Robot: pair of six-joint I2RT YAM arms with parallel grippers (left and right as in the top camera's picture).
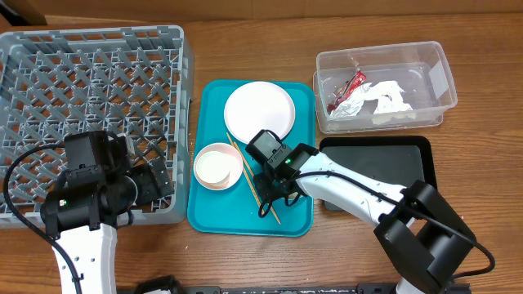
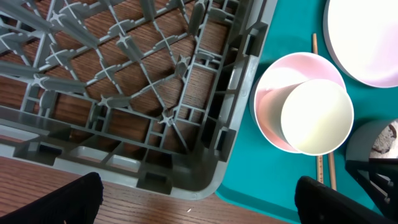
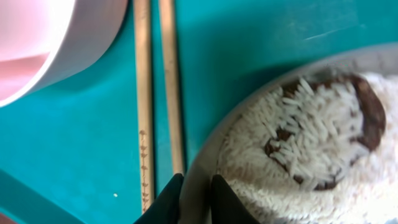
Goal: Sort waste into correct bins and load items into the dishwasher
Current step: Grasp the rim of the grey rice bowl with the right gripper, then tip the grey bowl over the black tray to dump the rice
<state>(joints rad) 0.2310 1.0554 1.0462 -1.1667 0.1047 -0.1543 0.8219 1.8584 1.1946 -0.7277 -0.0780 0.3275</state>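
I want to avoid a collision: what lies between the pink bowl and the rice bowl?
The two chopsticks lie there, side by side on the teal tray; the right wrist view shows it.

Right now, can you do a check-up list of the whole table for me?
Surface: wooden table.
Job's things: plate, cup inside pink bowl, chopsticks, grey bowl of rice with brown lump, all on teal tray; wrapper, napkin in clear tub; nothing seen in rack or black tray.
Clutter: nothing seen.
Grippers: left gripper open above rack corner; right gripper shut on grey bowl's rim.
Cables: black cables loop along both arms.
Surroundings: brown shape at far edge.
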